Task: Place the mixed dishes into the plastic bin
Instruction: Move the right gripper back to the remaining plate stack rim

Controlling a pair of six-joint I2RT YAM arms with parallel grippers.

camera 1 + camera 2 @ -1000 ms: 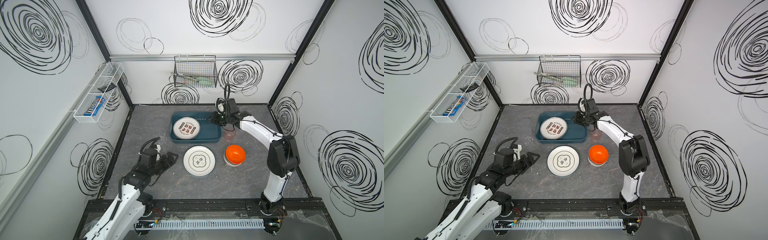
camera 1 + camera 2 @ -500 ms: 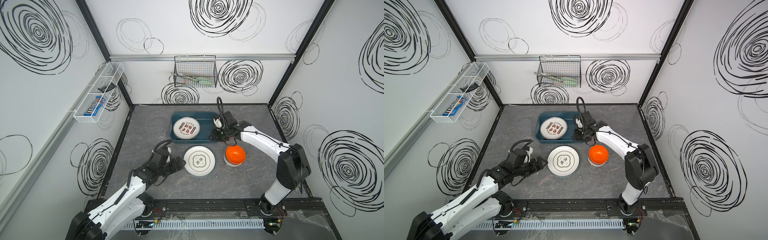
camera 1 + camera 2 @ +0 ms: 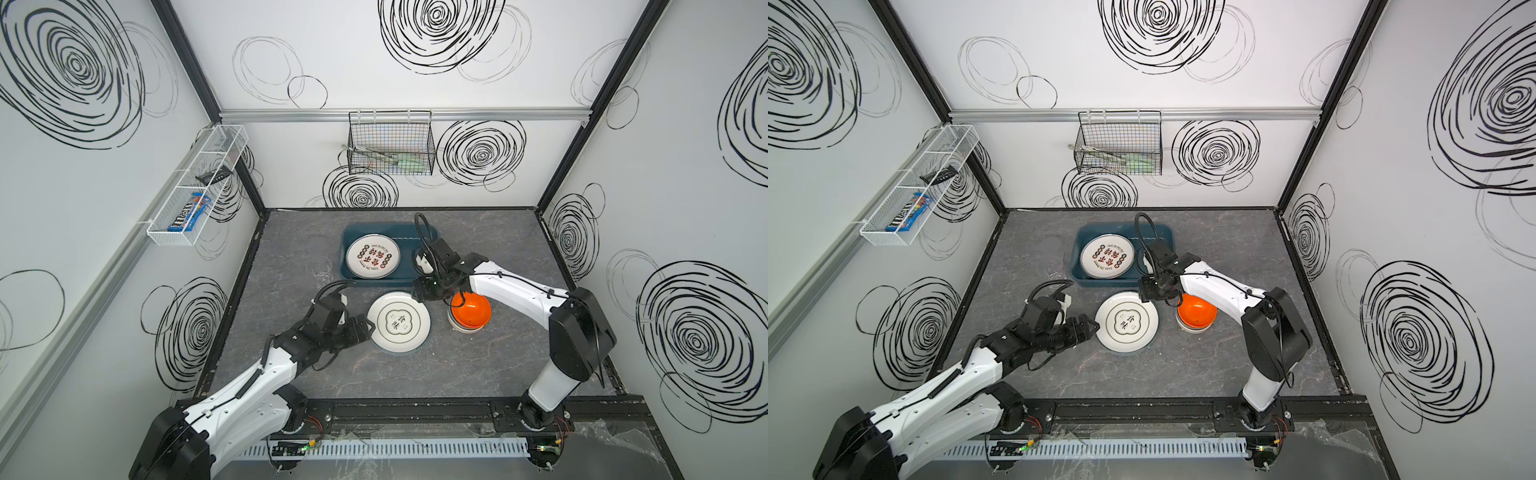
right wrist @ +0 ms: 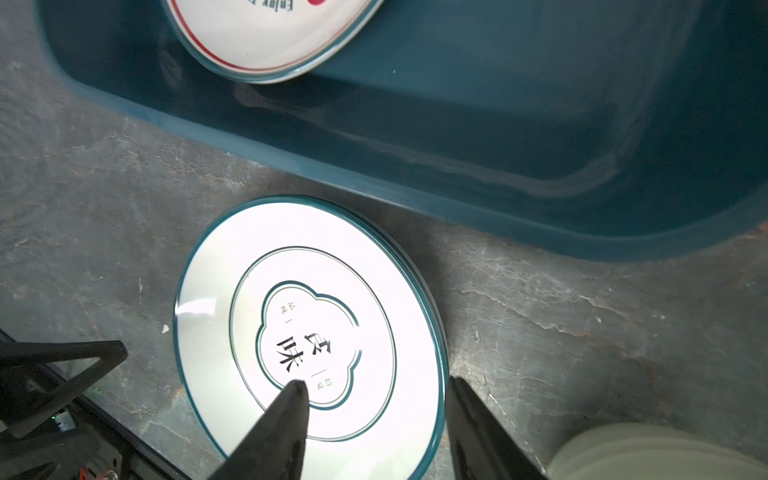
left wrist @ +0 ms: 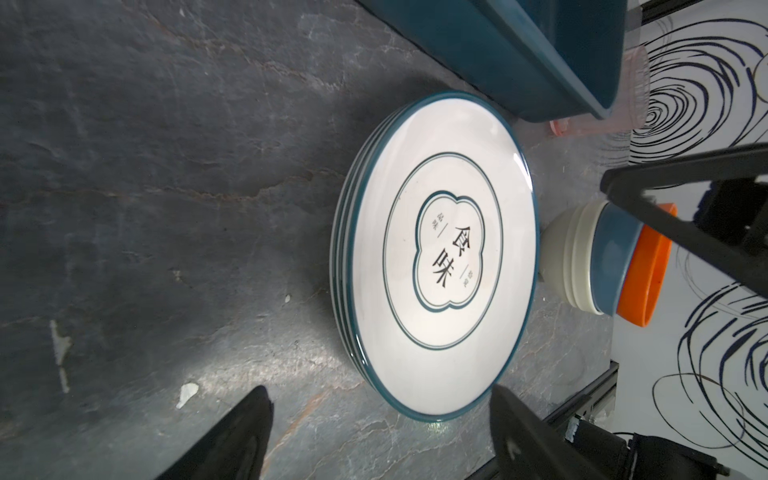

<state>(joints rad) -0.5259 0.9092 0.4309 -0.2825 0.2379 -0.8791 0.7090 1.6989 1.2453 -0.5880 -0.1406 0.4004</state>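
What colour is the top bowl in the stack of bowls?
The top bowl is bright orange. It shows most clearly in a top view.

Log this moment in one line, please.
left gripper: open, beside plate stack | right gripper: open, over plate stack | bin: one plate

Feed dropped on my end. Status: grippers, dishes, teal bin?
Left gripper open beside stacked green-rimmed white plates. Right gripper open, empty, over their bin-side rim. Red-lettered white plate in teal plastic bin. Orange-topped bowl stack close beside.

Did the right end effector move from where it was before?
Yes. The right end effector came off the teal bin toward the front, to the green-rimmed plate.
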